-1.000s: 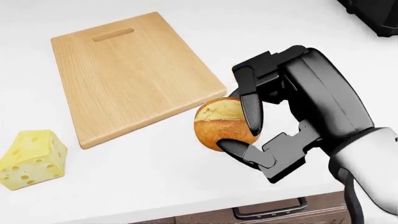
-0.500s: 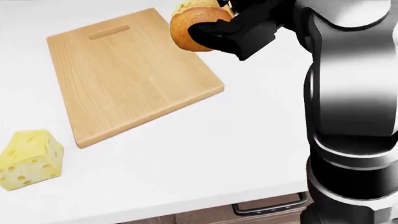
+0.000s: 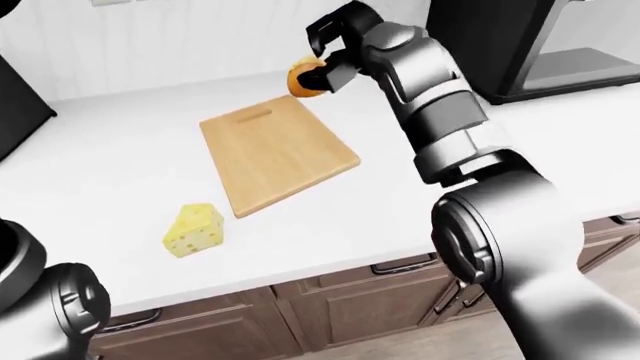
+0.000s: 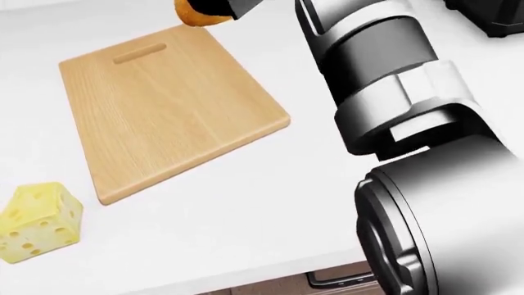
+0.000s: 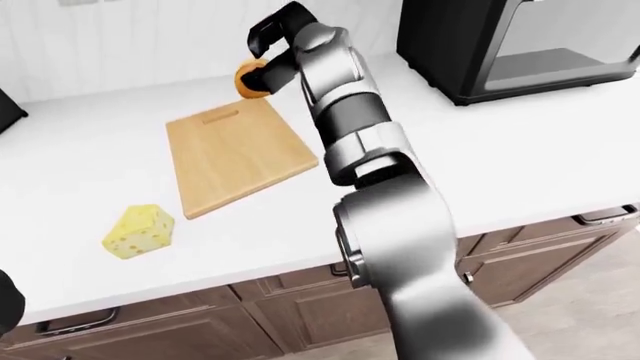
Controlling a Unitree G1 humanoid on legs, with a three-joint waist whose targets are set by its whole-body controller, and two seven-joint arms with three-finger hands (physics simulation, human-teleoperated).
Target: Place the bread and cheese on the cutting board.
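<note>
A round golden bread roll (image 3: pixel 302 79) is held in my right hand (image 3: pixel 318 66), whose black fingers close round it, above the top right corner of the wooden cutting board (image 3: pixel 276 153). In the head view only the roll's lower edge (image 4: pixel 196 16) shows at the top. The board lies flat on the white counter, bare. A yellow wedge of cheese (image 3: pixel 195 229) with holes sits on the counter to the lower left of the board, also seen in the head view (image 4: pixel 37 222). My left hand is out of view; only the left shoulder (image 3: pixel 45 300) shows.
A black appliance (image 3: pixel 525 41) stands at the top right of the counter (image 3: pixel 120 142). A dark object (image 3: pixel 18 97) sits at the left edge. Wooden drawers with dark handles (image 3: pixel 405 264) run below the counter's near edge.
My right hand has lifted the bread roll from the counter beside the board's right edge and carried it up and left, to above the board's top right corner. The cheese has not moved.
</note>
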